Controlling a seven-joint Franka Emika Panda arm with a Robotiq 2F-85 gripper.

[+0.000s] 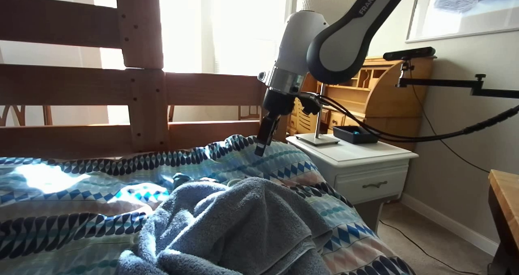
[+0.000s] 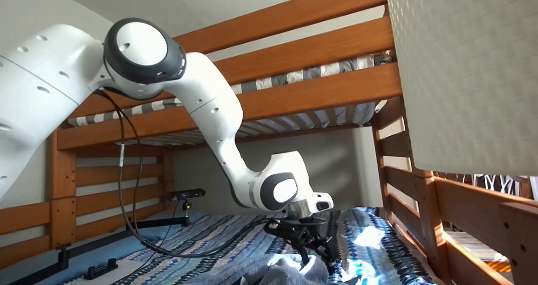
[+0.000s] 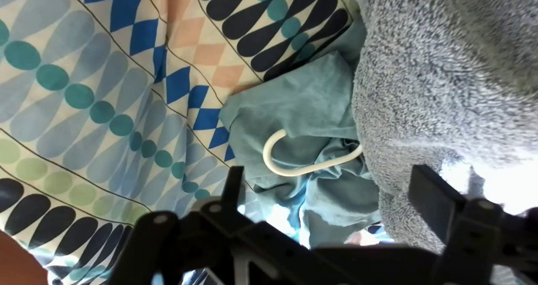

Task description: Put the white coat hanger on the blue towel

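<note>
The white coat hanger (image 3: 290,171) shows only as its curved hook in the wrist view. It lies on a crumpled teal cloth (image 3: 290,104), and the rest of it is hidden under the towel. The fluffy grey-blue towel (image 3: 420,87) fills the right side of the wrist view. The towel lies bunched on the bed in both exterior views (image 1: 259,222) (image 2: 290,274). My gripper (image 3: 330,180) is open and empty, pointing down above the bed. The hook appears between and ahead of its fingers in the wrist view. The gripper also shows in both exterior views (image 1: 260,150) (image 2: 318,263).
A patterned bedspread (image 1: 81,234) covers the bed. A wooden bed frame (image 1: 146,96) stands behind the gripper. A white nightstand (image 1: 373,161) beside the bed bears a lamp and a black tray (image 1: 354,134). The upper bunk (image 2: 311,91) hangs over the bed. Bright sun patches fall on the bedspread.
</note>
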